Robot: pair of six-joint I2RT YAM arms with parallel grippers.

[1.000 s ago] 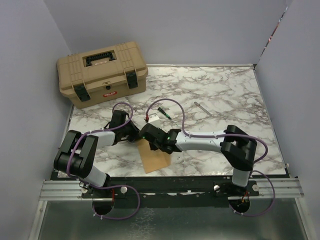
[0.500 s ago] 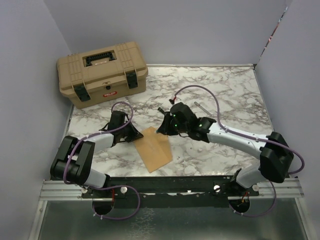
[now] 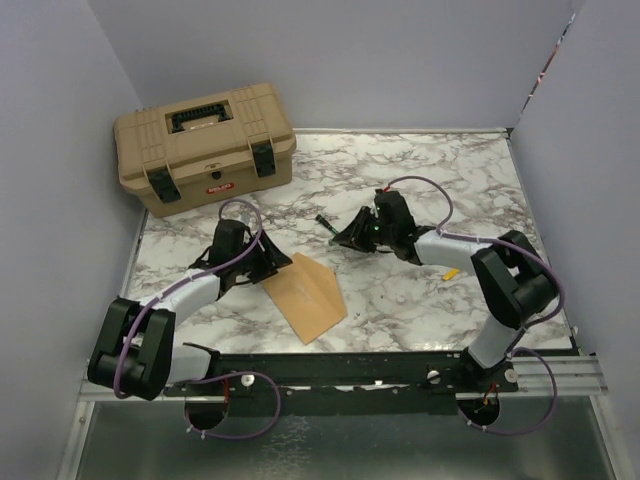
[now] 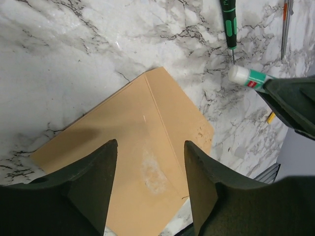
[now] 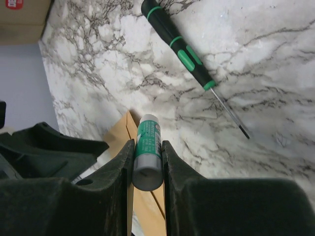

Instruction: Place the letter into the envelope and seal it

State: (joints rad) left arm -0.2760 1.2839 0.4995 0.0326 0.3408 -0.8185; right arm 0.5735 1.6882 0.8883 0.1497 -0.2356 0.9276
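Brown envelope [image 3: 305, 297] is lying diagonally near the table's [image 3: 450, 180] front edge, just beside the left gripper [image 3: 268, 264], the nearer one. Left wrist: those fingers are standing spread above its crease. Right wrist: the right gripper [image 5: 146, 145] is pinching a glue stick [image 5: 146, 164]; no letter is showing.

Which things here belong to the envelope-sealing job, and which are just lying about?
Job in hand:
- envelope
- glue stick, gripped by the right gripper
- left gripper, open over the envelope
- letter: not visible

Lying about:
- green-handled screwdriver
- tan toolbox
- small yellow piece
- thin metal rod
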